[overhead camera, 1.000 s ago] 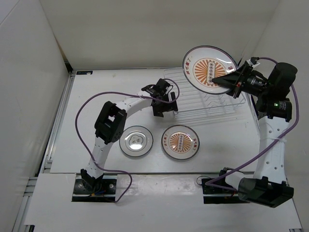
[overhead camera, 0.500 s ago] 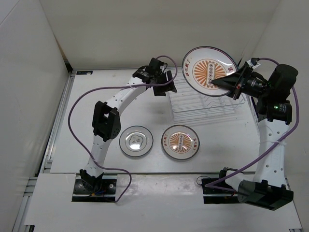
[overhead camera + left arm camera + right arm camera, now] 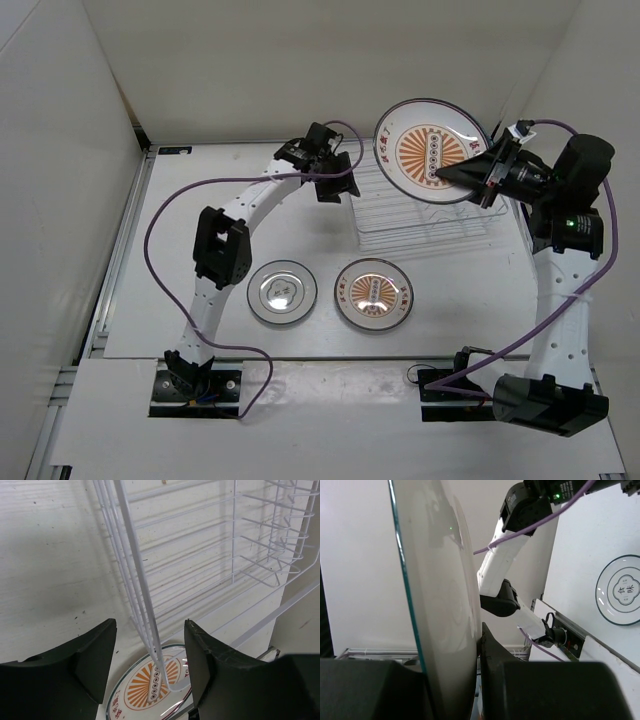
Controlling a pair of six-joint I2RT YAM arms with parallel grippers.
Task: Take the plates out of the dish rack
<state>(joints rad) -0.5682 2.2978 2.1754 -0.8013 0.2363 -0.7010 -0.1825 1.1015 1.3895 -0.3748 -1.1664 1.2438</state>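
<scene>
My right gripper (image 3: pixel 468 170) is shut on the rim of a plate with an orange sunburst centre (image 3: pixel 425 140) and holds it tilted in the air above the dish rack (image 3: pixel 420 220). In the right wrist view its white underside (image 3: pixel 440 595) fills the space between my fingers (image 3: pixel 451 652). My left gripper (image 3: pixel 335 188) is open at the rack's left end. In the left wrist view the rack's rim wires (image 3: pixel 142 615) run between its fingers (image 3: pixel 150 625). A second sunburst plate (image 3: pixel 373 294) and a grey-rimmed plate (image 3: pixel 282 292) lie flat on the table in front of the rack.
The rack stands at the back right of the white table (image 3: pixel 190 250), close to the back and right walls. A sunburst plate (image 3: pixel 137 692) shows beyond the left fingers. The grey-rimmed plate also shows in the right wrist view (image 3: pixel 622 590).
My left arm has risen a little at the rack's left end and is still moving. My right gripper has shifted the held plate slightly left.
</scene>
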